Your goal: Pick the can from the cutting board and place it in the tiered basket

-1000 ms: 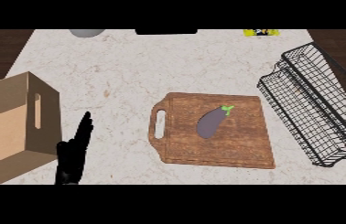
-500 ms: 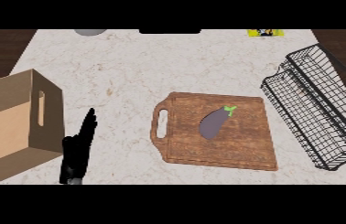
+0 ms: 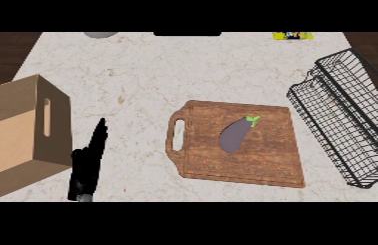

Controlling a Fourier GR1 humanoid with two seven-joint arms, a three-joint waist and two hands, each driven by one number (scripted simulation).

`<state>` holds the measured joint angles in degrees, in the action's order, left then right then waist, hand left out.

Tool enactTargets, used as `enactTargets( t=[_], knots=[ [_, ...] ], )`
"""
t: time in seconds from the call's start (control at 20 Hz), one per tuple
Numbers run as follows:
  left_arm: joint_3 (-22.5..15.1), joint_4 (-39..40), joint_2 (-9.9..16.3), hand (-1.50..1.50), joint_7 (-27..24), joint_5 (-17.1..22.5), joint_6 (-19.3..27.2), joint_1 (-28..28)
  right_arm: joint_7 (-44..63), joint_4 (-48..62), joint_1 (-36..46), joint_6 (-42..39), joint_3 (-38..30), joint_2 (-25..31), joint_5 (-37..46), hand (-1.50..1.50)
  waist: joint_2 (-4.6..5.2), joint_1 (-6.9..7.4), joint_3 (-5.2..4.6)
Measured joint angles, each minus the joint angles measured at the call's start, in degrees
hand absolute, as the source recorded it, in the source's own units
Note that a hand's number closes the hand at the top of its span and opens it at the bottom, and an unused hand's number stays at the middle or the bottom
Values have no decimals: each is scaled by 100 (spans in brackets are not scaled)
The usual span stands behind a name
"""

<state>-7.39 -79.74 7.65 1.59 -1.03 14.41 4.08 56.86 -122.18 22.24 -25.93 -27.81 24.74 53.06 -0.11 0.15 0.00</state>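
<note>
A wooden cutting board with a handle slot on its left lies at the centre right of the counter. On it rests a purple eggplant with a green stem; no can shows on the board. The black wire tiered basket stands at the right edge. My left hand shows at the lower left, fingers straight and pointing up, beside the box and well left of the board. It holds nothing. My right hand is out of sight.
A tan cardboard box with a handle slot stands at the left edge. A grey round object and a yellow item sit at the counter's far edge. Bare speckled counter lies between box and board.
The whole scene has shifted slightly rightward and upward in the view. The left hand sits a little further right in the frame. Nothing has been grasped or moved.
</note>
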Motion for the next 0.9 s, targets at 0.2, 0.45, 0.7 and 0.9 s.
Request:
enactTargets(
  t=[0.2, 0.45, 0.7, 0.9],
  knots=[
    [-67, -163, -42, 0, 17, -42, -18, 147, -87, 499, 84, 49, 68, -46, 140, 150, 5, 19, 3],
    [-33, -203, -47, 0, 136, -75, -46, 78, -144, 1244, 226, 366, 137, -143, 439, 150, 14, 25, 1],
    [25, -266, -9, 0, -37, -25, -159, 288, -368, 1820, 163, 1118, -15, -452, 457, 150, 14, 30, 4],
    [53, -209, -17, 0, -2, -40, -165, 164, -464, 2188, 367, 1774, -419, -822, 28, -150, 20, 25, 6]
  ],
)
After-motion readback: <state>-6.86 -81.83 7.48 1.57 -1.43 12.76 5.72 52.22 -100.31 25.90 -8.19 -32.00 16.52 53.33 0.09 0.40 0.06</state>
